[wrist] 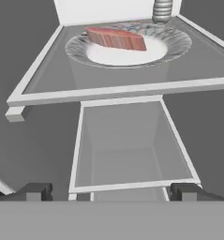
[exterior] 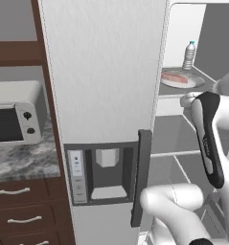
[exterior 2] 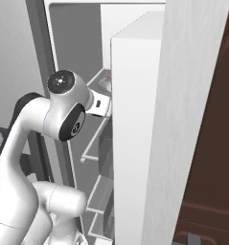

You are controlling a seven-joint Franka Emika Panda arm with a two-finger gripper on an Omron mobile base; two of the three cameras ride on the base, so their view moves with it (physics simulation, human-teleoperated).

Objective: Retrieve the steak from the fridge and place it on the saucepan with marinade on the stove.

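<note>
Pinkish-red, marbled raw steak (wrist: 117, 38) is seen lying on a white round plate (wrist: 146, 52) on the upper glass shelf (wrist: 57, 79) of the silver-grey fridge (exterior: 104, 72), ahead of and above the gripper (wrist: 111, 191), whose dark fingertips are spread wide apart, holding nothing.

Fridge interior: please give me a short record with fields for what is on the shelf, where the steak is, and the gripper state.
fridge: right side open, left door with dispenser closed
steak: lying on a white plate on an upper shelf
bottle: upright behind the plate
gripper: open, empty, below and in front of the steak shelf
steak contact: none
</note>
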